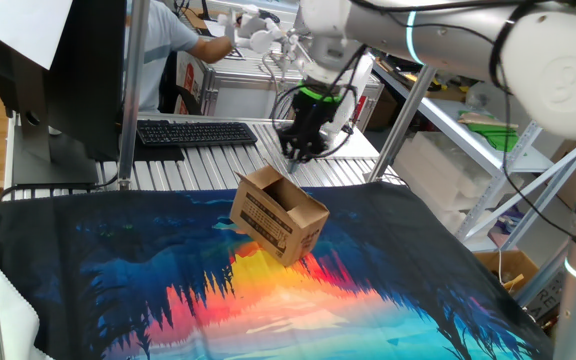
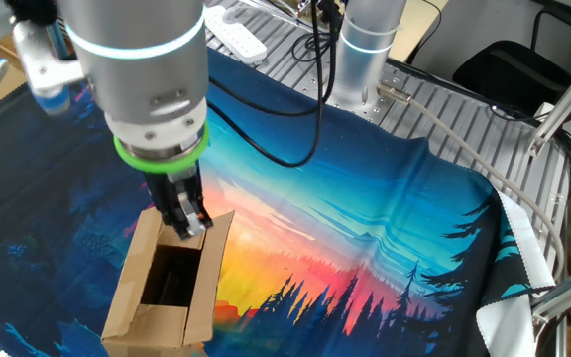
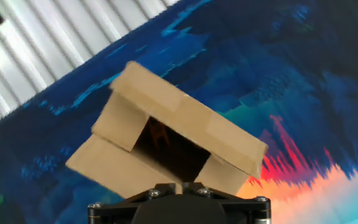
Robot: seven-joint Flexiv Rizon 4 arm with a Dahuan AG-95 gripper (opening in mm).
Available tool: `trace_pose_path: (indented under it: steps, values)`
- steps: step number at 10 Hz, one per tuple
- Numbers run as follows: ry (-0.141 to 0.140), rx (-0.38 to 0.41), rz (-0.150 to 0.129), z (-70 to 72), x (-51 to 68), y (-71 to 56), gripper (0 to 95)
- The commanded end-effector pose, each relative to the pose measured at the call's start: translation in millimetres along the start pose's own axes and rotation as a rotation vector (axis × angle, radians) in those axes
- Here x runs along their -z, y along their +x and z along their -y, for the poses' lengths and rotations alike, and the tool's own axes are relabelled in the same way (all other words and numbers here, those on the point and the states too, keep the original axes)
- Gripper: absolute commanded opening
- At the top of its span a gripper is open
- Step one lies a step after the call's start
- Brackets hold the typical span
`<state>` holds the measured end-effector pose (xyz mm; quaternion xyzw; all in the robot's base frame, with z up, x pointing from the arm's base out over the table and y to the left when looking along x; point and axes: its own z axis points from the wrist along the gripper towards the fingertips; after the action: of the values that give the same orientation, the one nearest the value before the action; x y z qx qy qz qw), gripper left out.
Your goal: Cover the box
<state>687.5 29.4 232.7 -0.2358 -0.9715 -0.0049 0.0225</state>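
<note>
presently we find the box (image 1: 278,215), a small brown corrugated carton, standing on the printed cloth (image 1: 368,300) near its middle, with the top open and the flaps spread outward. black print marks the side seen in one fixed view; the lettering is too small to read. in the other fixed view the opening shows a dark interior, and we cannot make out any contents. the gripper (image 2: 188,226) hangs pointing down over the rim of the box, its two fingers drawn fully together with nothing between them; whether they touch a flap we cannot tell. in the hand view the closed black fingers show at the bottom centre, with the box blurred. the cloth is soft and wrinkled, printed in blue, orange and red. it lies on a ribbed metal table (image 1: 218,165). a black keyboard (image 1: 196,132) rests behind.
</note>
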Motion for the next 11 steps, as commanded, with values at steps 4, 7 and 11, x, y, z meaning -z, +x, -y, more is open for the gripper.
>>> trace_pose_path:
  steps: [4, 7, 11]
  values:
    - [-0.038, -0.133, 0.004, -20.1, -7.4, 24.5, 0.0]
    - [-0.045, -0.15, 0.005, -26.1, -10.3, 32.0, 0.0]
    - [-0.049, -0.17, 0.014, -33.7, -14.6, 39.9, 0.0]
